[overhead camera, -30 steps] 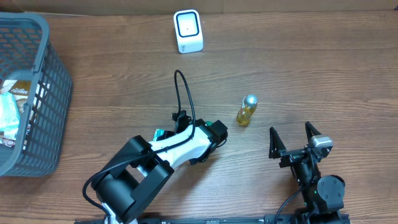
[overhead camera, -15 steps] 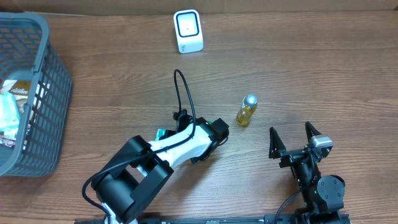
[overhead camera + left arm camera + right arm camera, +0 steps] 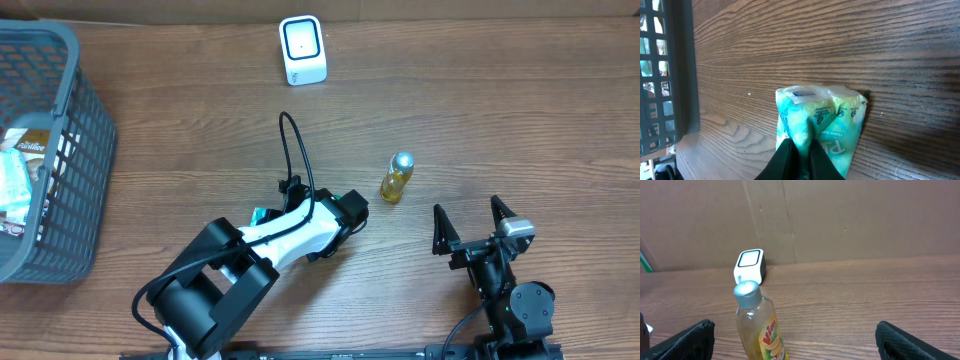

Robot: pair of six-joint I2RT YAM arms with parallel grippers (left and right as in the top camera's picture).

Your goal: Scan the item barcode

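Teal packet [image 3: 822,122] is pinched on a thin fold by the left gripper [image 3: 799,146] (right gripper [image 3: 466,210] spread idle); slippage may be caused during lifting toward the scanner [image 3: 303,50].

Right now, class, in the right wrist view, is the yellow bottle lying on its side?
No: the yellow bottle stands upright on the wooden table, with its silver cap on top.

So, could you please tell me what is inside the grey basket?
The basket holds several packaged goods: a brown-labelled pack and a pale greenish bag show. Anything beneath them, or beyond the picture's edge, is hidden.
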